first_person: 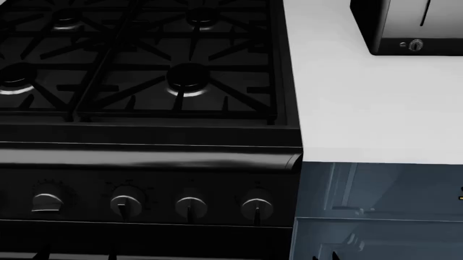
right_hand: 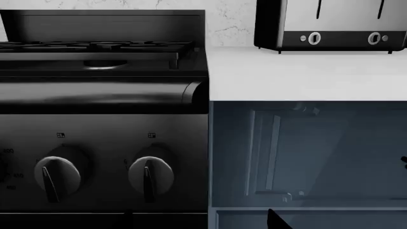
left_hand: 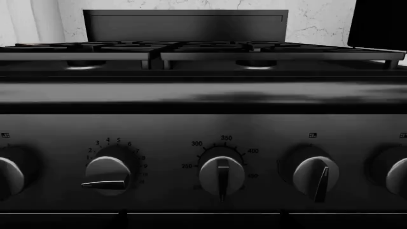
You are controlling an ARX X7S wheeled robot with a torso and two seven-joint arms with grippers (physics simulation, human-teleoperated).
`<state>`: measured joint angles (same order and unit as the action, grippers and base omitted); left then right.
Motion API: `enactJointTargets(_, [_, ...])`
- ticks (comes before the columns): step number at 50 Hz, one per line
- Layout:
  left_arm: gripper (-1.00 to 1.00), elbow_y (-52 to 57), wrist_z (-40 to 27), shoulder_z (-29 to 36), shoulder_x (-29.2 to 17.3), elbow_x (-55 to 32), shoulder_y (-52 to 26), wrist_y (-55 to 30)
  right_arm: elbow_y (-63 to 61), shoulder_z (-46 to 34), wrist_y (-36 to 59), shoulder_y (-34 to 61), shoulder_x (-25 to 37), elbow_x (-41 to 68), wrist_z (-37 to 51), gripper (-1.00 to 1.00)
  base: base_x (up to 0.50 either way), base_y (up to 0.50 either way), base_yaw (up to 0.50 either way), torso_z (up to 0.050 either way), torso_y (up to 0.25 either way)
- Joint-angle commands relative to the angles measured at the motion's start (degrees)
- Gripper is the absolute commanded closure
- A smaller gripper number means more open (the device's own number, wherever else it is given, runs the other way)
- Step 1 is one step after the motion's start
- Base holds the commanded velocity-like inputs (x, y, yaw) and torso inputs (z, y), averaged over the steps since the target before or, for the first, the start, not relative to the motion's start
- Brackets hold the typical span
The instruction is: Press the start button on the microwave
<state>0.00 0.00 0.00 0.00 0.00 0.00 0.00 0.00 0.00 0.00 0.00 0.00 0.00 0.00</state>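
Note:
The microwave and its start button are out of view in all three views. Only the dark fingertips of my left gripper [left_hand: 202, 222] show, wide apart, low in front of the stove's knob panel [left_hand: 222, 174]; it is open and empty. My right gripper [right_hand: 200, 220] also shows only two spread fingertips [right_hand: 275, 220]. It sits where the stove front meets the blue cabinet door [right_hand: 305, 152], open and empty. In the head view the fingertips barely show at the bottom edge.
A black gas stove [first_person: 145, 81] with a row of knobs [first_person: 190, 205] fills the left. A white counter [first_person: 361, 108] lies to its right, with a toaster [first_person: 409, 27] at the back. Blue cabinet fronts [first_person: 376, 206] are below the counter.

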Motion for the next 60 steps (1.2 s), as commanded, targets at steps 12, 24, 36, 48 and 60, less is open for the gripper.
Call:
enactJointTargets(12, [-1.0,0.1,-3.0,3.2,-2.7,-2.6,0.7,1.1,0.3,-3.2,-0.6,-0.2,2.5,2.1,3.5,-1.0,0.0,0.0,0.0,0.0,0.0])
enactJointTargets(24, [-1.0,2.2,-4.3,4.9,-3.9,-2.7,1.5,0.2,-0.2,-4.8,-0.6,-0.6,3.6,2.8,5.2,-1.0,0.0,0.0,0.0,0.0,0.0])
enactJointTargets(36, [-1.0,22.3,-6.8,6.6,-5.9,-0.6,2.2,-16.3,-19.8,-5.9,11.8,-1.2,4.8,2.4,8.1,-1.0,0.0,0.0,0.0,0.0,0.0])
enactJointTargets(48, [-1.0,33.5,-4.8,4.9,-6.3,-5.1,-11.6,-37.5,-36.5,-5.6,35.9,10.7,7.1,3.5,7.7,-1.0,0.0,0.0,0.0,0.0,0.0])
enactJointTargets(60, [-1.0,30.0,-6.1,3.1,-5.1,-8.9,-34.4,-57.9,-39.6,-2.0,63.2,36.0,7.6,10.0,3.2,-1.0,0.24,0.0,0.0,0.0,0.0])
